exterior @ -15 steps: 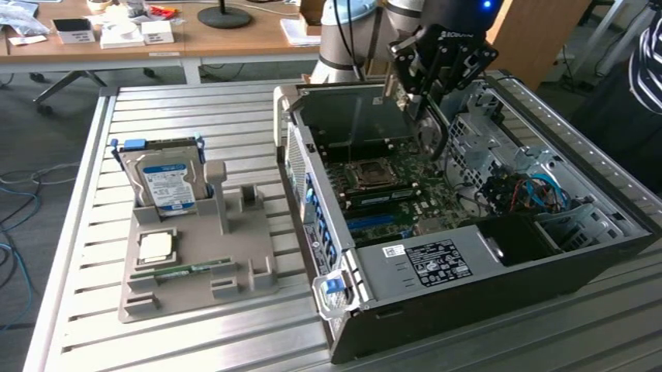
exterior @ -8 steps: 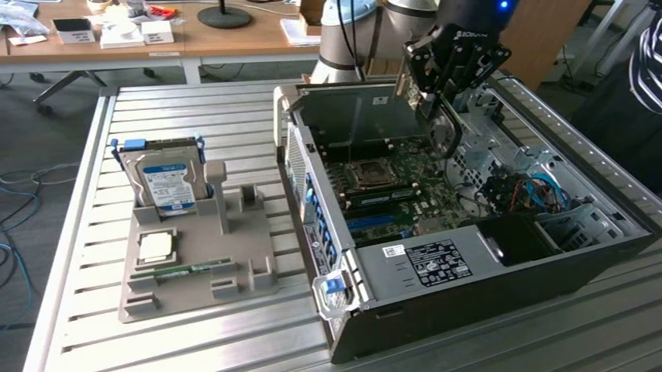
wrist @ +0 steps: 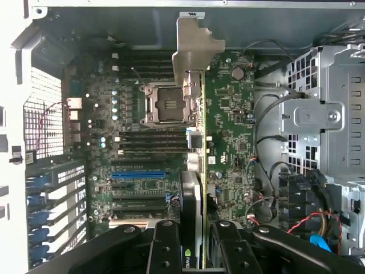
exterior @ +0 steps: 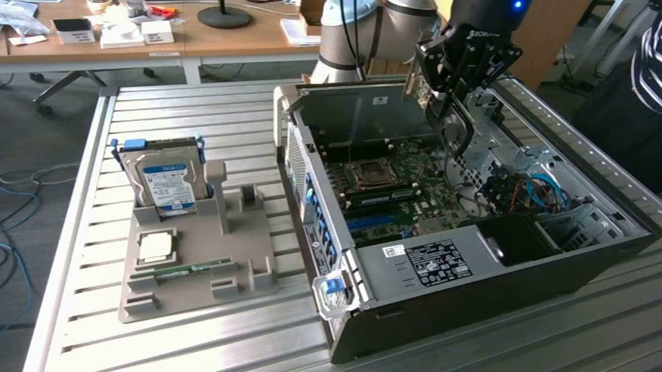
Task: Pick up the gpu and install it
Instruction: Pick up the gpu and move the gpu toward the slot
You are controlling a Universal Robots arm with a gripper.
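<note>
My gripper (exterior: pixel 456 74) hangs over the open computer case (exterior: pixel 486 271) and is shut on the gpu (wrist: pixel 197 148). In the wrist view the card stands edge-on between the black fingers (wrist: pixel 165 251), with its pale metal end bracket (wrist: pixel 193 48) pointing at the case's rear wall. In the exterior view the gpu (exterior: pixel 452 124) hangs below the gripper, above the motherboard (exterior: pixel 404 178), with its bracket (exterior: pixel 411 81) toward the back. It floats over the motherboard (wrist: pixel 239 142) beside the CPU socket (wrist: pixel 165 103). A blue slot (wrist: pixel 140 174) lies to one side of it.
A grey parts fixture (exterior: pixel 197 287) on the slatted table holds a hard drive with a blue label (exterior: pixel 166 182), a CPU (exterior: pixel 155 246) and a RAM stick (exterior: pixel 191 269). Inside the case are a metal drive cage (wrist: pixel 325 120) and coloured cables (exterior: pixel 532 190). A person's sleeve (exterior: pixel 646 70) is at the exterior view's right.
</note>
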